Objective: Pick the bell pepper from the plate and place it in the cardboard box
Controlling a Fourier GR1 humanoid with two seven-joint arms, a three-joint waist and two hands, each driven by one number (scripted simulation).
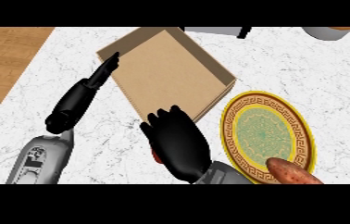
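While the right hand [179, 142] curls round something red, apparently the bell pepper [156, 157], just near the cardboard box [166, 75], the near wall could catch it if the lift is too low. The left hand [85, 96], fingers straight, rests at the box's left. The plate [301, 121] at right holds a sweet potato [294, 172].

sweet potato [294, 172], marble counter [82, 126]
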